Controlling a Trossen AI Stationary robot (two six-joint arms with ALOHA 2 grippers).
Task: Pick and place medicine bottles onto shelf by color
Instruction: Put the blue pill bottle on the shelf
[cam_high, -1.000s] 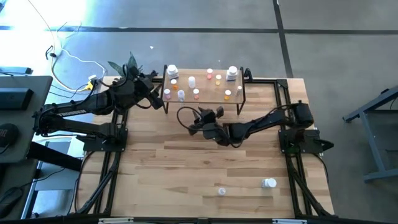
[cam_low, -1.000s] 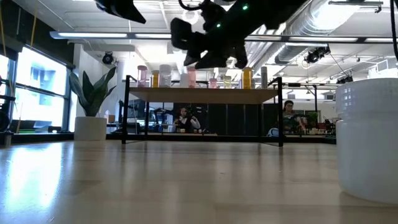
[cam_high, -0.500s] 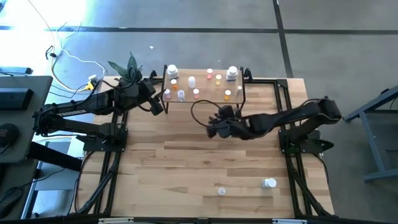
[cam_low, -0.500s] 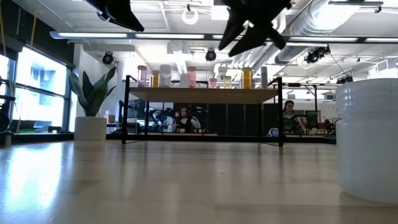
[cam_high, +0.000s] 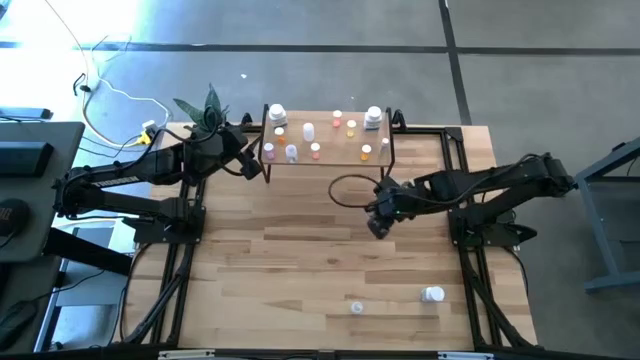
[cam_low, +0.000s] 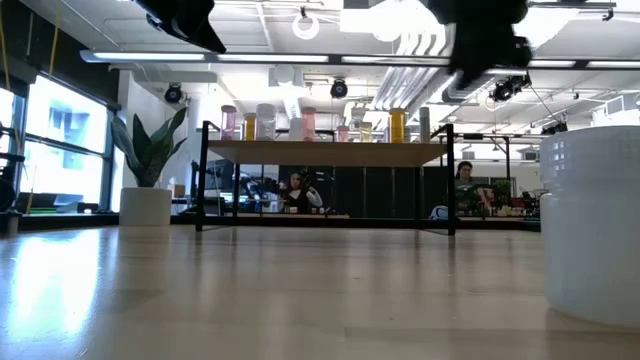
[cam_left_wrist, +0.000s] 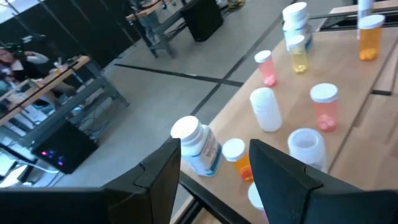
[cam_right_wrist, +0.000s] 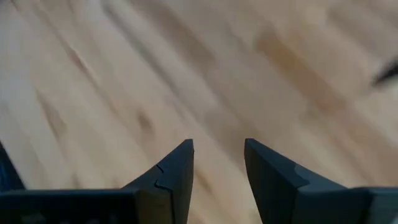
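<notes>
We count roughly ten medicine bottles (cam_high: 308, 132) standing upright on the shelf (cam_high: 340, 157), a light-wood board on thin black legs at the far middle of the table (cam_high: 300, 270), whose planks are pale and striped. Two more bottles rest on the near side: a wider white jar (cam_high: 433, 294) and, to its left, a smaller clear vial (cam_high: 356, 307). On the shelf we see white-capped cylinders in white, pink and orange, the two largest white ones at the far corners. The left gripper (cam_high: 252, 166) hovers at the shelf's left end, its two dark fingers (cam_left_wrist: 160, 171) parted with nothing between them, looking over the nearest bottles. The right gripper (cam_high: 379, 226) hangs over bare wood near the table's middle, in front of the shelf's right end; its fingers (cam_right_wrist: 180, 165) stand a narrow gap apart and hold nothing. A potted plant (cam_high: 205, 108) sits left of the shelf.
</notes>
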